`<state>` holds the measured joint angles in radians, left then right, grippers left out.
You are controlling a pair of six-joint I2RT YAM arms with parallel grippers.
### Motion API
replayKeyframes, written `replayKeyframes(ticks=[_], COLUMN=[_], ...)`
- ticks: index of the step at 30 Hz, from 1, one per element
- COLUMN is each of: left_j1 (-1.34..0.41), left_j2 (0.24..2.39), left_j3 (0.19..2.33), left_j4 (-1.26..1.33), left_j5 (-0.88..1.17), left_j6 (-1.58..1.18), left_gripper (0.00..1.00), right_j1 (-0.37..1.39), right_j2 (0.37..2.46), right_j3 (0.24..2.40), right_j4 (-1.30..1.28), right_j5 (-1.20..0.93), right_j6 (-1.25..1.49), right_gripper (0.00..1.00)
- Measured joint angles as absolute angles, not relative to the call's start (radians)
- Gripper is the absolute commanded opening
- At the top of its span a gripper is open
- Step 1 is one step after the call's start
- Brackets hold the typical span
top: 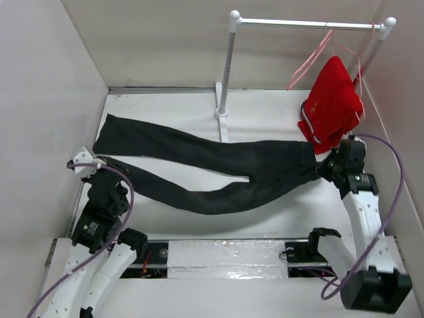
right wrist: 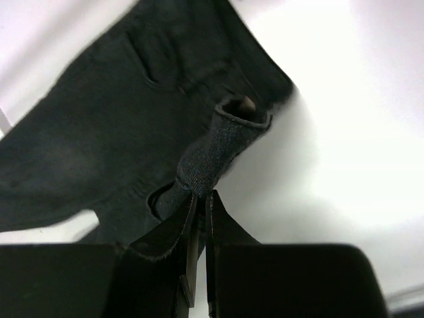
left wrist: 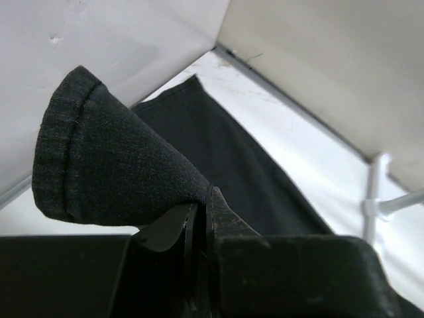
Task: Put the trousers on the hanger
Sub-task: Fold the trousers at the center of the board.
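Lifting evenly matters, as the left gripper (left wrist: 202,199) clamps shut on a leg cuff (left wrist: 73,152) and the right gripper (right wrist: 201,199) on the waistband (right wrist: 232,126) of the trousers (top: 218,165), spread across the table (top: 265,112) below the hanger (top: 309,59) on the rail (top: 298,24).

White left arm (top: 93,228) and right arm (top: 364,212), black joints.
Black left gripper (left wrist: 202,195) and right gripper (right wrist: 201,197); a purple cable (top: 401,173) beside each.

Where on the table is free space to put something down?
Bare table lies between the trousers and back wall, left of the rack foot, and between the trousers and near edge. Crowded at right, around the red garment and right hand.
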<state>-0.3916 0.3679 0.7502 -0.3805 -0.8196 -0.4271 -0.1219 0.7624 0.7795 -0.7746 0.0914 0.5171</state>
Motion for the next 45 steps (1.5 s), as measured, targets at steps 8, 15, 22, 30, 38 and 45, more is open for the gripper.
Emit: replayKeyframes(ticks=[8, 15, 22, 30, 38, 45], left_j1=[-0.297, -0.011, 0.141, 0.199, 0.205, 0.194], left_j2=[0.705, 0.817, 1.016, 1.117, 1.334, 1.570], left_j3=[0.809, 0.797, 0.820, 0.829, 0.974, 1.138], left_j4=[-0.373, -0.344, -0.282, -0.249, -0.224, -0.204], left_j5=[-0.837, -0.753, -0.720, -0.719, -0.710, -0.686], left_j6=[-0.469, -0.518, -0.587, -0.598, -0.565, -0.519], left_gripper=[0.00, 0.00, 0.00, 0.00, 0.00, 0.00], right_j1=[-0.072, -0.079, -0.079, -0.099, -0.104, -0.104], right_j2=[1.103, 1.266, 1.384, 1.473, 1.584, 1.652], right_j3=[0.878, 0.916, 0.948, 0.999, 1.043, 1.088], right_j4=[-0.410, -0.216, -0.089, -0.026, 0.028, 0.030], right_j5=[-0.014, -0.088, -0.107, -0.136, -0.148, -0.150], right_j6=[0.456, 0.449, 0.470, 0.481, 0.495, 0.495], right_gripper=[0.00, 0.00, 0.00, 0.00, 0.00, 0.00])
